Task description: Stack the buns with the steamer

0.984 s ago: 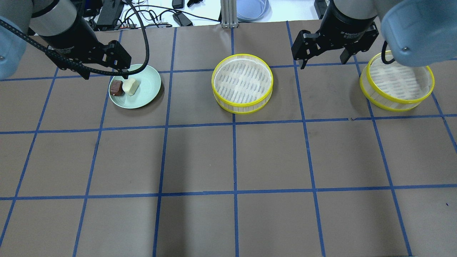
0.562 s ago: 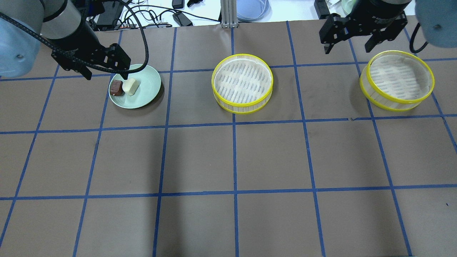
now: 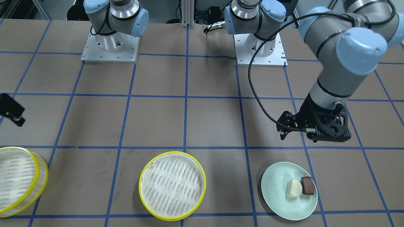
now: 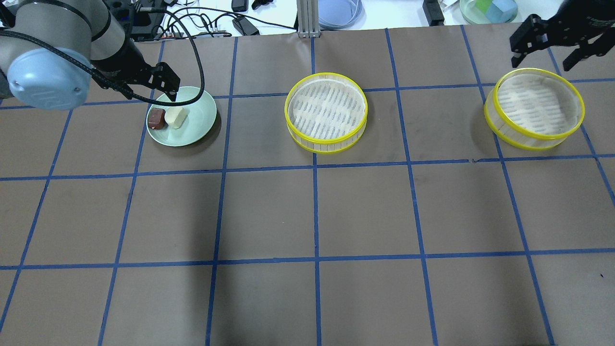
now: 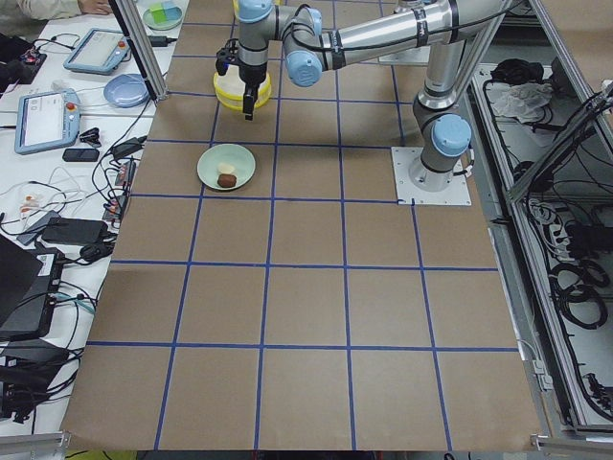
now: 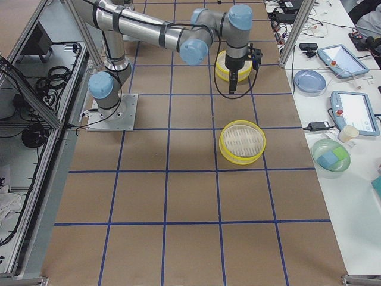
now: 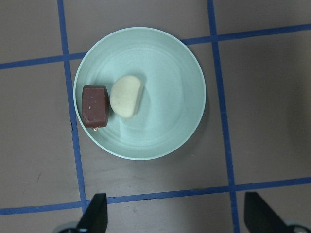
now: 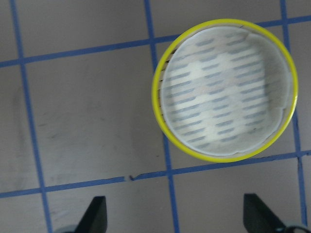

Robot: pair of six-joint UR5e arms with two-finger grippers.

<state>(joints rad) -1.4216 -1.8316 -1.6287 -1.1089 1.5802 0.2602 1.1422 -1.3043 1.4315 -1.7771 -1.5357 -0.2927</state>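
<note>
Your left gripper (image 7: 176, 216) is hanging raised over the green plate (image 4: 199, 117), with its two fingers spread wide apart and gripping nothing. From its wrist camera you are looking straight down on the plate, which is lying just ahead of the fingertips.

Both buns are sitting on that plate, side by side and touching. The white bun (image 4: 175, 117) is lying nearer the plate's middle. The brown bun (image 4: 156, 118) is resting by the rim on the robot's left side.

The plate is standing on the table (image 4: 307, 216), toward the robot's left and at the far side from the robot.

The middle steamer tier (image 4: 326, 144) is sitting upright near the table's centre line, well apart from the plate, with its white liner facing up. The right steamer tier (image 4: 533, 139) is standing further to the robot's right, well apart from the first, and it looks slightly tilted in the overhead view.

Your right gripper (image 4: 542, 65) is hovering raised near that right tier. Its fingers are also spread wide and are touching nothing. Its wrist camera is showing the tier's yellow rim and liner from above.
</note>
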